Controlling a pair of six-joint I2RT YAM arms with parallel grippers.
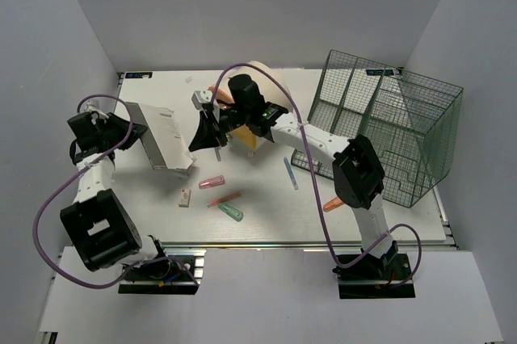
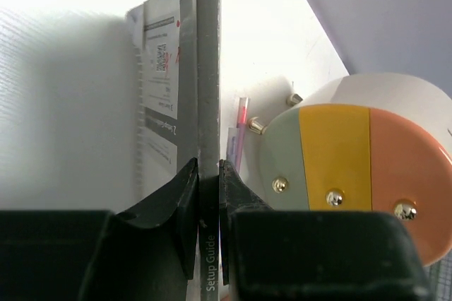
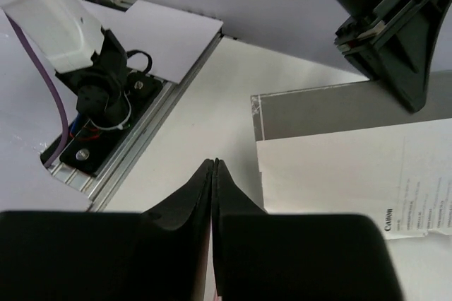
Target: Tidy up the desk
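Note:
The desk (image 1: 275, 219) is a white tabletop with a silver rail along its near edge. My left gripper (image 1: 132, 127) is shut on a Setup Guide booklet (image 1: 166, 139) and holds it on edge at the desk's left side; in the left wrist view both pads clamp its grey spine (image 2: 207, 103). My right gripper (image 1: 200, 136) reaches across to the booklet's right side. Its fingers (image 3: 201, 188) are pressed together with nothing showing between them, high above the desk (image 3: 205, 96) beside the booklet's white Canon page (image 3: 339, 181).
A cream cylinder container (image 2: 353, 167) lies at the back centre behind the right arm. A dark green mesh basket (image 1: 392, 130) stands at the right. A pink marker (image 1: 212, 183), red pen (image 1: 224, 199), green marker (image 1: 230, 212), white eraser (image 1: 185, 197), blue pen (image 1: 290, 173) and orange marker (image 1: 333, 205) lie loose.

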